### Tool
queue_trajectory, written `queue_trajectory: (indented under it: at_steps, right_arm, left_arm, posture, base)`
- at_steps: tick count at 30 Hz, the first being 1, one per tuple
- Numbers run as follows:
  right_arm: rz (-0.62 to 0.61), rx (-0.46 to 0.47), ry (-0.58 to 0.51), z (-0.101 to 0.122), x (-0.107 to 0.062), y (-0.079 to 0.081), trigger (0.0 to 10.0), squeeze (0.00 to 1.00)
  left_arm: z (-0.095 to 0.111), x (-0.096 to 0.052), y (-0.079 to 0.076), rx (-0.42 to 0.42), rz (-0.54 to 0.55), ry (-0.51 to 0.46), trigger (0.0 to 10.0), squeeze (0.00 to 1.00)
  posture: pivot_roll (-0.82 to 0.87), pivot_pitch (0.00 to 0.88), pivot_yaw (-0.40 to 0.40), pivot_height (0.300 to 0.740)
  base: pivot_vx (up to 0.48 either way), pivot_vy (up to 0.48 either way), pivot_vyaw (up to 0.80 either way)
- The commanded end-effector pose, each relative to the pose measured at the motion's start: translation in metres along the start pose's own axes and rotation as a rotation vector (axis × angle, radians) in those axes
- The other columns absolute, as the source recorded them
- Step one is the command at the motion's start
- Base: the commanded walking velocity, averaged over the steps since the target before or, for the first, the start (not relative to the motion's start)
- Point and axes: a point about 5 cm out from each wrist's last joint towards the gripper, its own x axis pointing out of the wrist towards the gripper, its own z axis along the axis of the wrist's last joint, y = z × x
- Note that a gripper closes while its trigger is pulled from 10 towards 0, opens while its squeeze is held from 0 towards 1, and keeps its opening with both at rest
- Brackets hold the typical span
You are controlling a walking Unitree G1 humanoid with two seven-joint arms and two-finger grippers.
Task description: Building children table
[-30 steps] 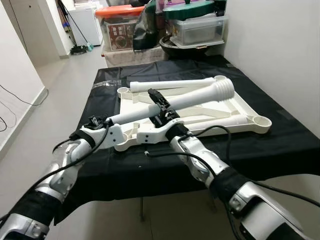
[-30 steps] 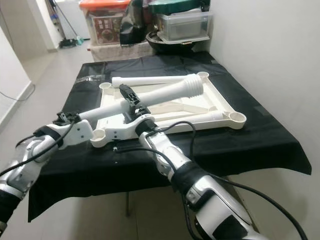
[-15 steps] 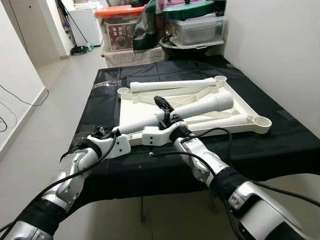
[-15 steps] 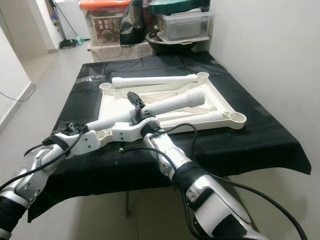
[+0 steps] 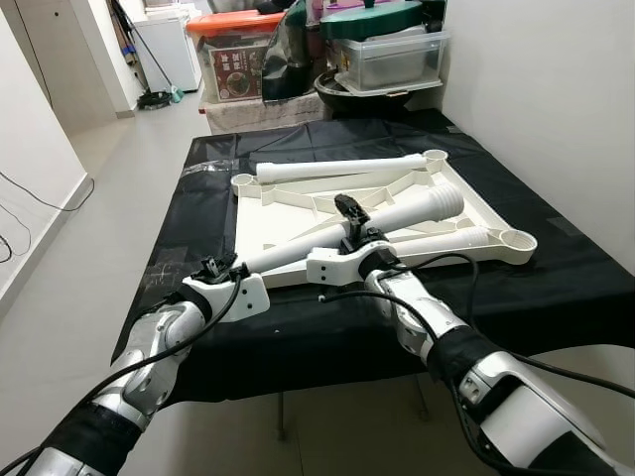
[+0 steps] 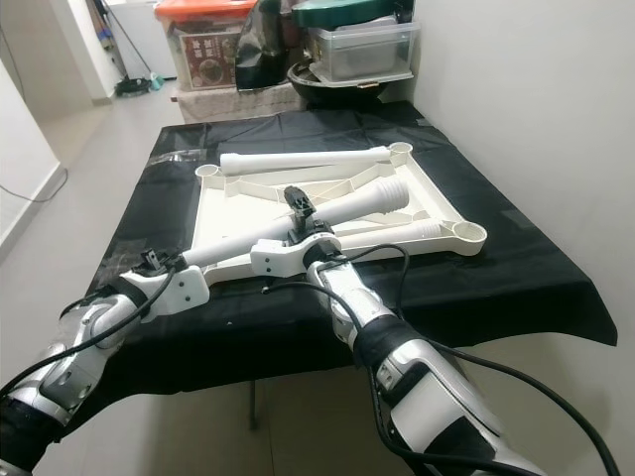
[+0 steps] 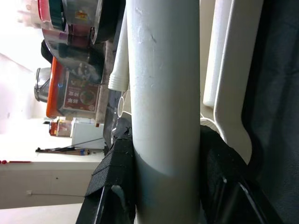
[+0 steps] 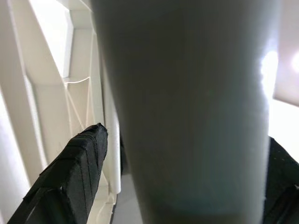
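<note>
A white tabletop lies upside down on the black-clothed table. I hold one long white leg low over it, slanting from front left to back right, its ribbed thick end toward the far right. My left gripper is shut on the leg's thin near end, with black fingers on both sides of the leg. My right gripper is open around the leg's middle, its fingers flanking the leg. A second leg lies along the far rim. A third leg lies along the near right rim.
Storage boxes, a clear lidded tub and a dark pan stand behind the table. A white wall runs close along the right. Open floor lies to the left. The black cloth hangs over the near edge.
Both arms have carried the leg forward, to the right and down, so it now sits lower over the tabletop. The left grip is unchanged; the right gripper has shifted along the leg toward its thick end.
</note>
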Motion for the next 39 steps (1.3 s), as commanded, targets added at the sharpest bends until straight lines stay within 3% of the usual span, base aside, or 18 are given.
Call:
queue_trajectory:
  at_steps: [1,19,20,29,39]
  right_arm:
    - [-0.017,0.009,-0.011,0.0032,0.0039,-0.0053,10.0,0.0]
    - [-0.009,0.022,0.013,-0.0058,0.0054,-0.0035,10.0,0.0]
    - [-0.01,0.031,0.012,-0.0058,0.0055,-0.0037,0.0,0.0]
    - [-0.01,0.034,0.007,-0.004,0.0049,-0.0014,0.0,0.0]
    - [-0.009,0.044,0.012,-0.0049,0.0049,-0.0008,0.0,0.0]
  left_arm:
    - [0.0023,-0.0011,-0.0008,0.009,-0.005,-0.007,10.0,0.0]
    - [0.003,-0.0032,-0.0029,0.005,-0.009,-0.008,10.0,0.0]
    - [0.0028,-0.0033,-0.0022,0.004,-0.006,-0.008,10.0,0.0]
    - [0.0022,-0.0029,-0.0019,0.003,-0.004,-0.007,10.0,0.0]
    - [0.0046,-0.0011,-0.0008,-0.085,0.014,-0.008,10.0,0.0]
  posture:
    - [-0.04,0.0,0.044,0.74]
    - [-0.04,0.0,0.043,0.74]
    - [-0.04,0.0,0.043,0.74]
    - [-0.04,0.0,0.045,0.74]
    - [-0.05,0.0,0.05,0.74]
  base:
    - [0.0,0.0,0.0]
    - [0.0,0.0,0.0]
    - [0.0,0.0,0.0]
    - [0.0,0.0,0.0]
    - [0.0,0.0,0.0]
